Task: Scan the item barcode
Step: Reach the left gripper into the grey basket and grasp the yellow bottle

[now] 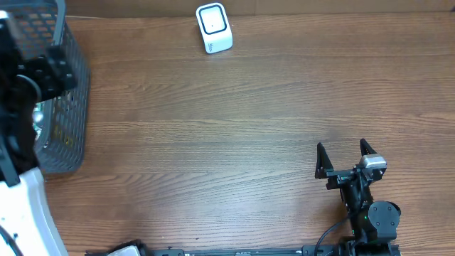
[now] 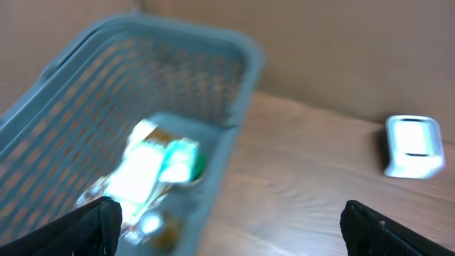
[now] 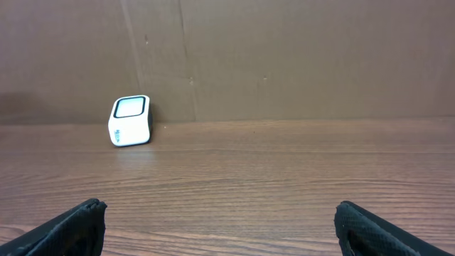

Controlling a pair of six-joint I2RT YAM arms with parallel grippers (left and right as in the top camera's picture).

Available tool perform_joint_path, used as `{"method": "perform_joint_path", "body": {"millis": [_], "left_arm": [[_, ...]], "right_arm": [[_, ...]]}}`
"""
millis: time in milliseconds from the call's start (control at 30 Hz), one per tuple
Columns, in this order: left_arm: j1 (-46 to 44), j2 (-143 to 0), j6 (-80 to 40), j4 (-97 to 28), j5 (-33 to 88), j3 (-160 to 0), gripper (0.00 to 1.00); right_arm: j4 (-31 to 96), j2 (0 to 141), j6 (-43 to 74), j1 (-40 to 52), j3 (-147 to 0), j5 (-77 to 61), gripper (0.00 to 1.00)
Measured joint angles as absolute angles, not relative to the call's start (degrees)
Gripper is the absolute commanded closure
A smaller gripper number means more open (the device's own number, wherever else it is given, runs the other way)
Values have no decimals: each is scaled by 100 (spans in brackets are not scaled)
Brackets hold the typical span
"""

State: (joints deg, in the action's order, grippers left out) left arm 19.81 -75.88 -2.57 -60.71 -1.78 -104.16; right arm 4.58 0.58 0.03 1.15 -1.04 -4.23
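- Item [image 2: 153, 169] is lying inside the basket [image 2: 242, 75]; left jaws are being held released over the basket.
- Right jaws, also released, are being parked far from the basket.
- Slow, centred drop's being advised, tbh.

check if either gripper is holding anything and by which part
Nothing is held. The left gripper is open and empty near the basket, with the items lying inside it; the right gripper is open over the table.
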Motion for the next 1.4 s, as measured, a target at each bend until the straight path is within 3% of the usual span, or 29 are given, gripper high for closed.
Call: {"method": "perform_joint_path", "body": {"millis": [200, 500, 1067, 1400], "left_arm": [[3052, -8121, -257, -6204, -69, -10418, 0], [3811, -8829, -268, -6455, 126, -10420, 0], [3942, -10438, -252, -6967, 731, -10425, 2], [3942, -11021, -239, -7015, 904, -10425, 24]], "right_arm": [[458, 58, 3, 115, -104, -421, 0], [460, 58, 1, 115, -104, -421, 0], [460, 58, 1, 115, -104, -421, 0], [460, 58, 1, 115, -104, -423, 0]]}}
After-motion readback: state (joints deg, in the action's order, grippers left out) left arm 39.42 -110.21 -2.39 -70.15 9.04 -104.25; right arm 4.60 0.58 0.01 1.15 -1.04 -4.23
